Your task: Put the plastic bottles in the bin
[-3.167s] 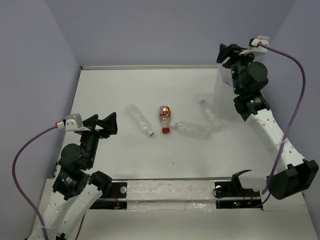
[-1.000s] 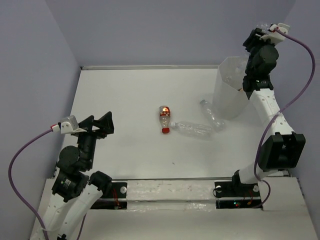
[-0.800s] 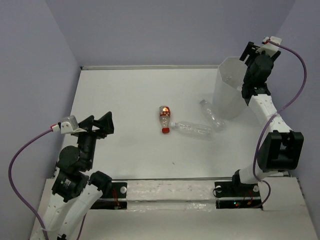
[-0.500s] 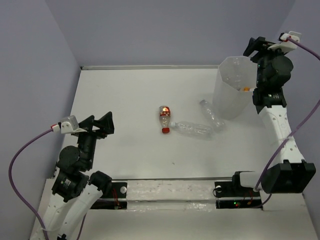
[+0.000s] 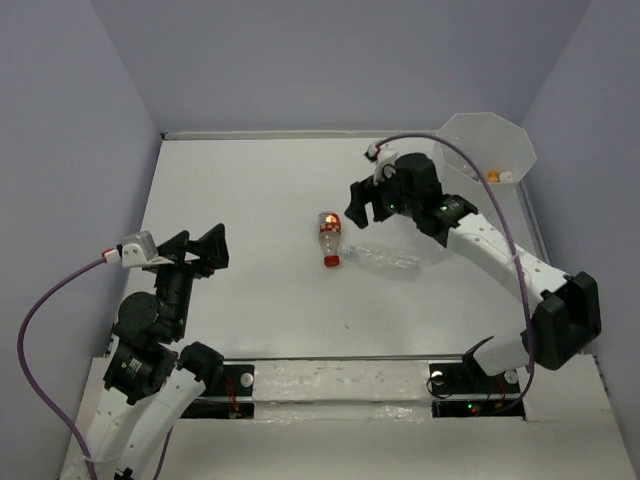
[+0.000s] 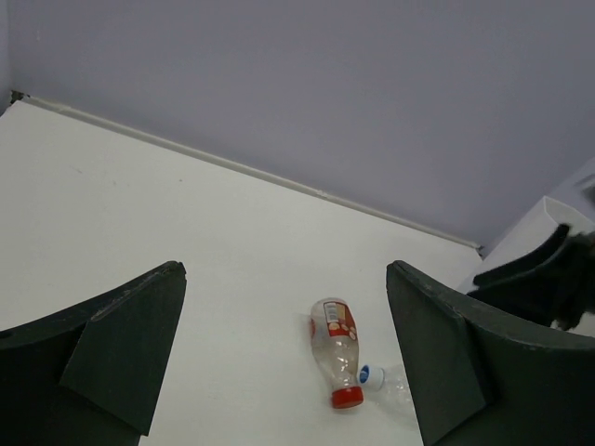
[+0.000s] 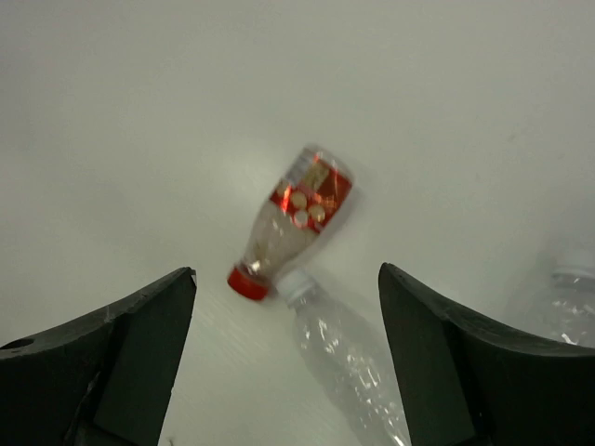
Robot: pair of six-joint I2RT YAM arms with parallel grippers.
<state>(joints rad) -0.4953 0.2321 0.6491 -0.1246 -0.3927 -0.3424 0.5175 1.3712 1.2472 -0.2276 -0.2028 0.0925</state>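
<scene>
A red-capped bottle [image 5: 329, 238] with a red-orange label lies mid-table, also in the left wrist view [image 6: 337, 358] and the right wrist view [image 7: 293, 223]. A clear crinkled bottle [image 5: 383, 258] lies with its white cap against the red cap [image 7: 344, 362]. Another clear bottle [image 7: 572, 293] shows at the right wrist view's right edge; my right arm hides it from above. The translucent white bin [image 5: 452, 128] stands at the far right. My right gripper [image 5: 368, 205] hovers open and empty above the two bottles [image 7: 286, 271]. My left gripper [image 5: 200, 248] is open and empty at the near left [image 6: 285, 269].
Something orange [image 5: 497, 176] lies inside the bin. Purple walls close the table at the back and sides. The bin's wall [image 6: 535, 232] and my dark right arm [image 6: 539, 279] show at the right of the left wrist view.
My right arm has swung from above the bin down and left to above the bottles mid-table. The clear bottle that lay left of the red-capped one is gone. The left arm stayed still.
</scene>
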